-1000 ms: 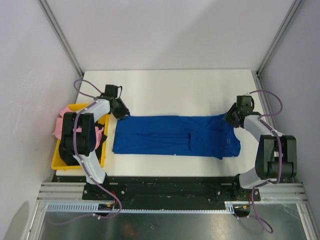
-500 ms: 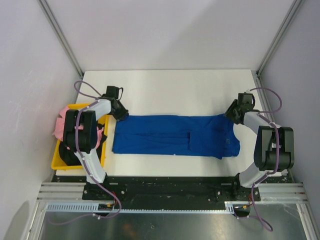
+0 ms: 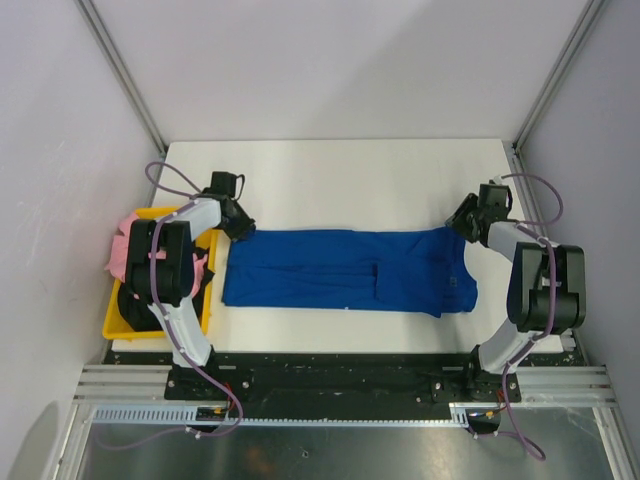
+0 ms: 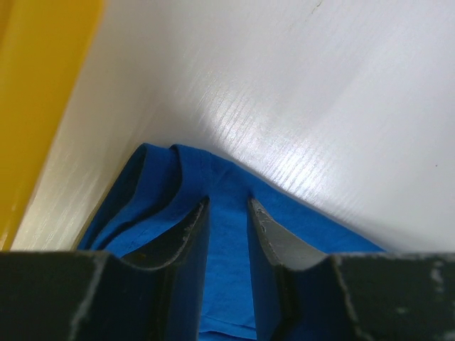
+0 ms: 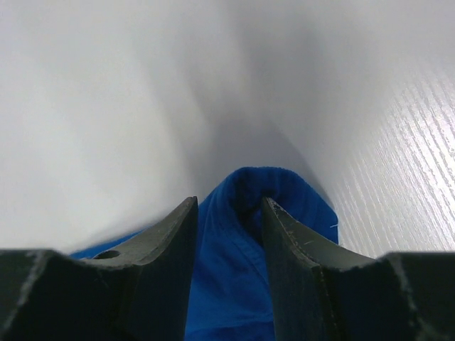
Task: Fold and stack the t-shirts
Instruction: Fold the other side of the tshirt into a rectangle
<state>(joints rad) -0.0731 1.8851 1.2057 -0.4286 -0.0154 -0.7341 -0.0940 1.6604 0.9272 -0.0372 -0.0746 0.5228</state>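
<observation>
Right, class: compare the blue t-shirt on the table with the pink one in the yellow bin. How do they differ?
The blue t-shirt lies spread flat on the table; the pink t-shirt sits crumpled in the yellow bin. The left tool and right tool are each at a far corner of the blue t-shirt; neither holds the pink t-shirt. Both are soft cloth.

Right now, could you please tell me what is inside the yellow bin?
A pink shirt shows at the far end of the bin. The left arm covers most of the rest, but black cloth also shows inside.
</observation>
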